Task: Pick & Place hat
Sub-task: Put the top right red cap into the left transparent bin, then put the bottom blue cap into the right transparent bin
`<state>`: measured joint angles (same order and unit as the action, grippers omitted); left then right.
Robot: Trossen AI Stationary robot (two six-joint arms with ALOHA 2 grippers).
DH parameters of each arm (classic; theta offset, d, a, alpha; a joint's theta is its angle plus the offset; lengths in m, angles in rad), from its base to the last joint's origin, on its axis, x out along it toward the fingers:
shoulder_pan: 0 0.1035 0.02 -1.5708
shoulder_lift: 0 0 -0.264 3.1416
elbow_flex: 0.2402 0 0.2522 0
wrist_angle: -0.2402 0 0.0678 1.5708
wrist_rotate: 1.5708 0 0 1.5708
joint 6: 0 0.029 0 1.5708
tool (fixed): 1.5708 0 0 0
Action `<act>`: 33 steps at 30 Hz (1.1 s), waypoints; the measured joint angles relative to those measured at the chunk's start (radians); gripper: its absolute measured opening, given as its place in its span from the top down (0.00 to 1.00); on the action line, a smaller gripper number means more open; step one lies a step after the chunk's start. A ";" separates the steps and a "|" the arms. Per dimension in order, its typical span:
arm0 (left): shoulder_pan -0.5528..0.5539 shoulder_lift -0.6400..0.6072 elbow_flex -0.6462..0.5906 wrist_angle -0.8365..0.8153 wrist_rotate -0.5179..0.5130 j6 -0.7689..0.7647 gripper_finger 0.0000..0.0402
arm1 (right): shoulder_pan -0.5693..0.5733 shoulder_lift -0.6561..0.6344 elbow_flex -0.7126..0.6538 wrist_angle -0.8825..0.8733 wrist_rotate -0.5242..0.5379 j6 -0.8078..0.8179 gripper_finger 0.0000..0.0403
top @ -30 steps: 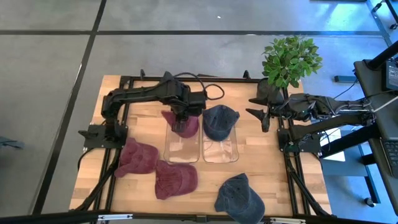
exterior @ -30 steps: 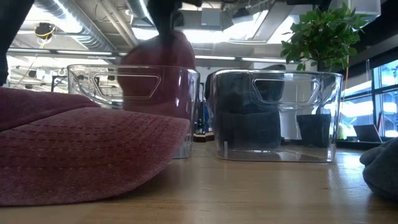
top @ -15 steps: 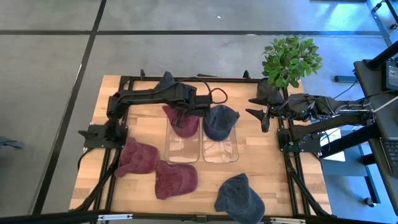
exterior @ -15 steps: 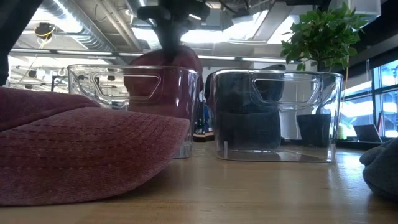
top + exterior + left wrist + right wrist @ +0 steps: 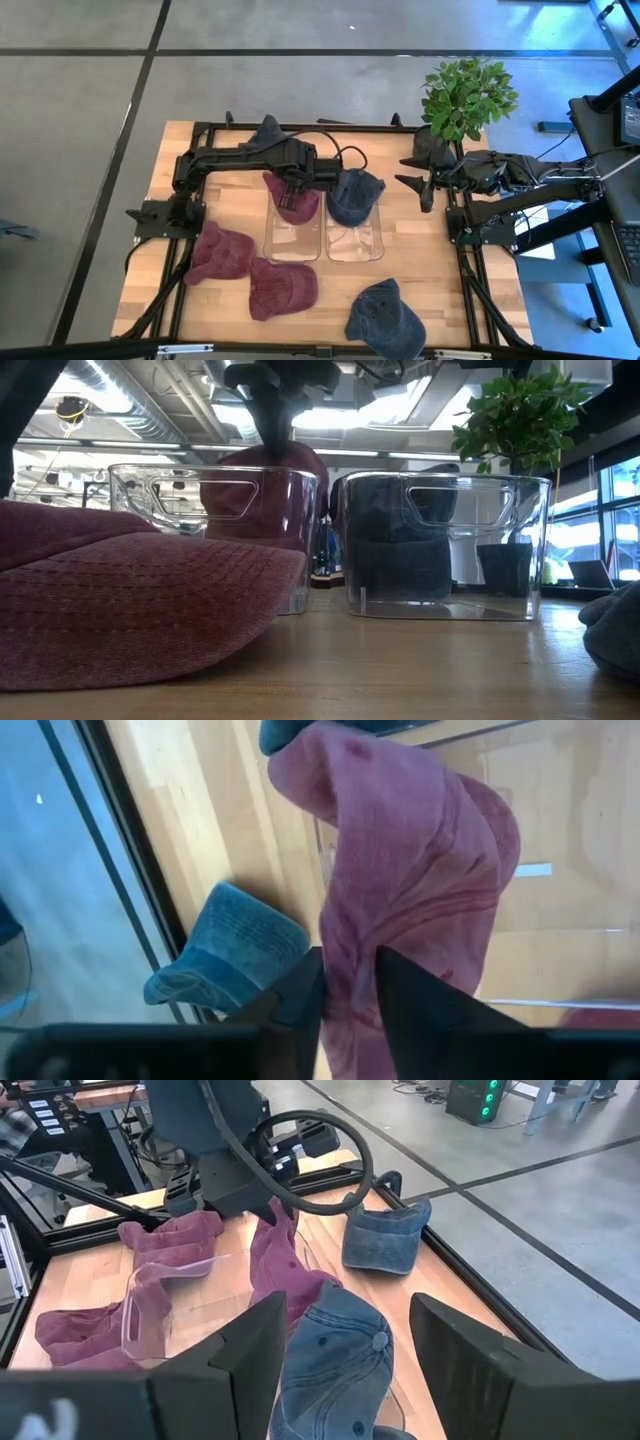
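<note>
Left end effector (image 5: 292, 186) is starting to open on a maroon hat (image 5: 296, 198), holding it by a fold of fabric so the crown hangs below the fingers (image 5: 398, 988). The hat dangles over the far end of the left clear bin (image 5: 293, 228), partly below its rim in the low view. This looks like a drop set-up rather than a press-in.

The right clear bin (image 5: 354, 230) has a blue hat (image 5: 354, 194) draped on its far end, so sorting appears to be by colour.

Two more maroon hats (image 5: 252, 271) lie toward the bench's near-left corner, and a blue one (image 5: 387, 315) at the near edge.

Right end effector (image 5: 424, 185) waits at the right edge, fingers half open, empty.
</note>
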<state>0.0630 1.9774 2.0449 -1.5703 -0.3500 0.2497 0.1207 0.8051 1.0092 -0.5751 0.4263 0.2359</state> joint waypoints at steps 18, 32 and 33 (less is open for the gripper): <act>-0.016 -0.176 0.000 0.104 0.104 -0.175 0.54 | 0.000 0.005 0.000 0.003 -0.101 0.055 0.47; -0.218 -0.590 -0.505 0.977 0.261 -0.349 0.54 | 0.204 0.311 0.079 0.094 -0.296 -0.032 0.47; -0.240 -0.617 -0.563 1.047 0.255 -0.371 0.54 | 0.228 0.338 0.098 0.080 -0.296 -0.032 0.47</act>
<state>-0.1768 1.3608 1.4814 -0.5238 -0.0948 -0.1213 0.3490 1.1429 1.1073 -0.4955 0.1307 0.2035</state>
